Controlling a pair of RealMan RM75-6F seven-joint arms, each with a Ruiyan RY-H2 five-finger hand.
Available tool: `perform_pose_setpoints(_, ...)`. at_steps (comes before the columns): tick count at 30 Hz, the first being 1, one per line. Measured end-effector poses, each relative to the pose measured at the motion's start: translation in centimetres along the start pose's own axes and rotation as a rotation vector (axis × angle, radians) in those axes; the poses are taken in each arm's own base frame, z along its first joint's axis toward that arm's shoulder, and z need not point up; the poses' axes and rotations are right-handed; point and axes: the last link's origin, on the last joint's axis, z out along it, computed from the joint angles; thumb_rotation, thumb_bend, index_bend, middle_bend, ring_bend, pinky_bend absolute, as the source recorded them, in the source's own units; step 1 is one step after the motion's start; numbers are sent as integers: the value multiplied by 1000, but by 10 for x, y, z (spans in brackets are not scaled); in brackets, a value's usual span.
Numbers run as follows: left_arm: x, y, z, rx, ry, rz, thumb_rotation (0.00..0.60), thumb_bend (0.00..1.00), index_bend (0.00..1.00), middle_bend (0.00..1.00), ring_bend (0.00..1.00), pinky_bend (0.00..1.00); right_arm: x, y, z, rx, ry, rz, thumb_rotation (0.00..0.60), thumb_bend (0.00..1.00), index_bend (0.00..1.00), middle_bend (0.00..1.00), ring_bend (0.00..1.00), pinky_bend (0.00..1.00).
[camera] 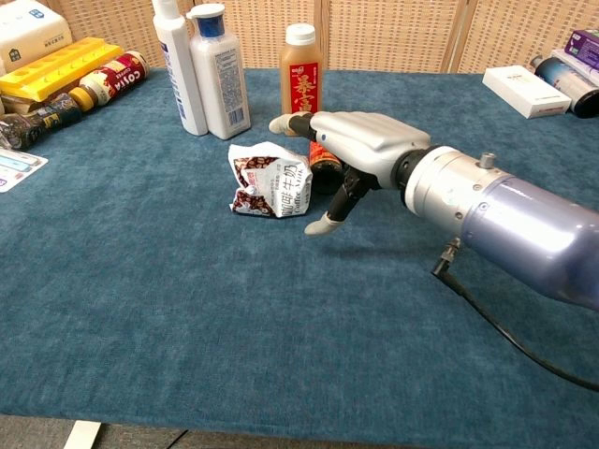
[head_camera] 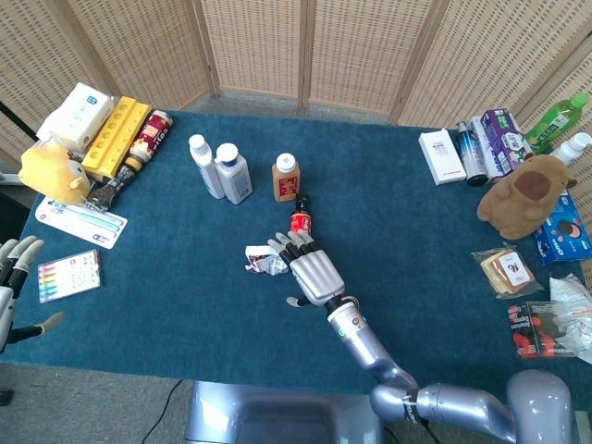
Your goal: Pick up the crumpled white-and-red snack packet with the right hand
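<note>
The crumpled white-and-red snack packet lies on the blue cloth near the table's middle. My right hand hovers just to its right, palm down, fingers apart and stretched over the packet's right edge, holding nothing. In the chest view the thumb hangs down beside the packet without clearly touching it. My left hand rests open at the table's left edge, far from the packet.
A small dark bottle lies right behind my right hand. An orange drink bottle and two white bottles stand behind the packet. Boxes, plush toys and snack packs line both table sides.
</note>
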Motion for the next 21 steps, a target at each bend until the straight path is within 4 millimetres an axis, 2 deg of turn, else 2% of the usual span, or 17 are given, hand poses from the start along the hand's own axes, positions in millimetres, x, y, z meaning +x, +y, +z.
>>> perform_pose_setpoints(11,-3,0,1,0,-14,-9,600,0,7,0,0,0,-17,-1,17,-4,48,-27,600,0,0,0,0,24)
perform_pose_setpoints(17,-2,-1,1,5,-15,-16,600,0,6,0,0,0,-27,-1,28,-4,72,-64,600,0,0,22,0,327)
perform_pose_setpoints(21,-1,-3,1,11,-13,-27,600,0,6,0,0,0,-32,-1,33,8,78,-108,600,0,27,201,22,455)
